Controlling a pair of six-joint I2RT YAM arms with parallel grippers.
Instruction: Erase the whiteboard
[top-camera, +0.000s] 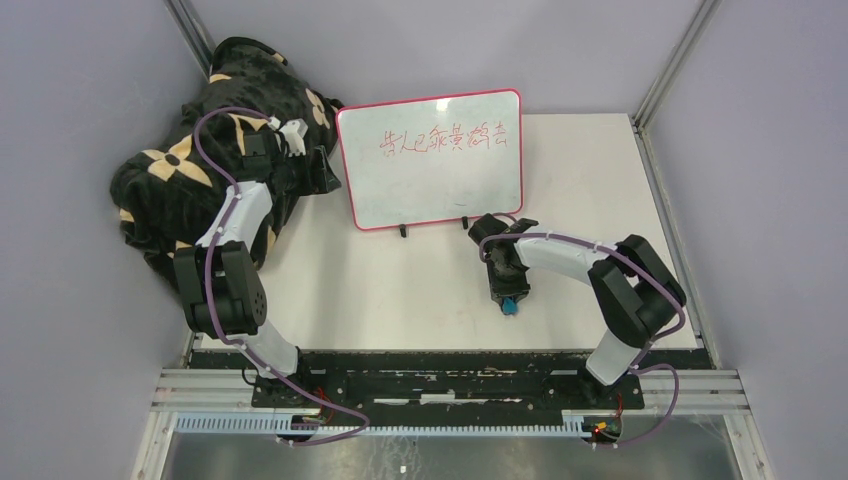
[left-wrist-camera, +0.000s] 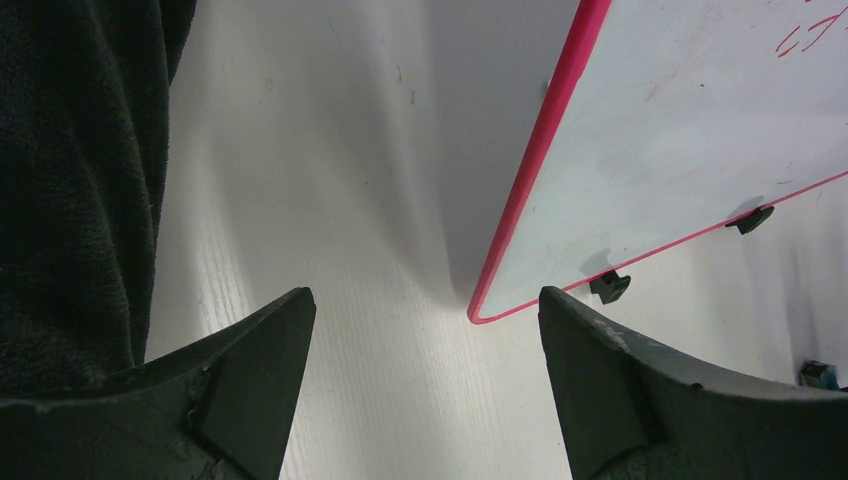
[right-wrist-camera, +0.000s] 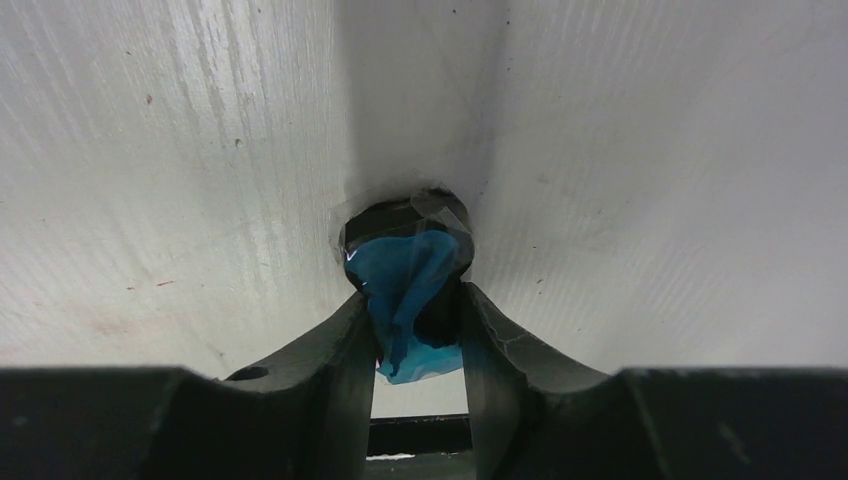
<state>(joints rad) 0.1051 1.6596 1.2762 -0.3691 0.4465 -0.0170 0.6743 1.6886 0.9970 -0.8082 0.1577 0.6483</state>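
Here the whiteboard (top-camera: 430, 160), with red writing across it, sits at the far middle of the table (top-camera: 400, 290), its black feet on the near edge; it may be slightly propped. The left gripper (left-wrist-camera: 425, 300) hangs wide open and empty, just beside the board's near left corner. The right gripper (right-wrist-camera: 412, 300) is clamped on a small blue eraser (right-wrist-camera: 405, 275), close to the table.

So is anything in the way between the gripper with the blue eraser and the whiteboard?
Nothing visible is. Only bare table lies between the right gripper, shut on the blue eraser, and the whiteboard. The dark patterned cloth sits off to the board's left, out of the way.
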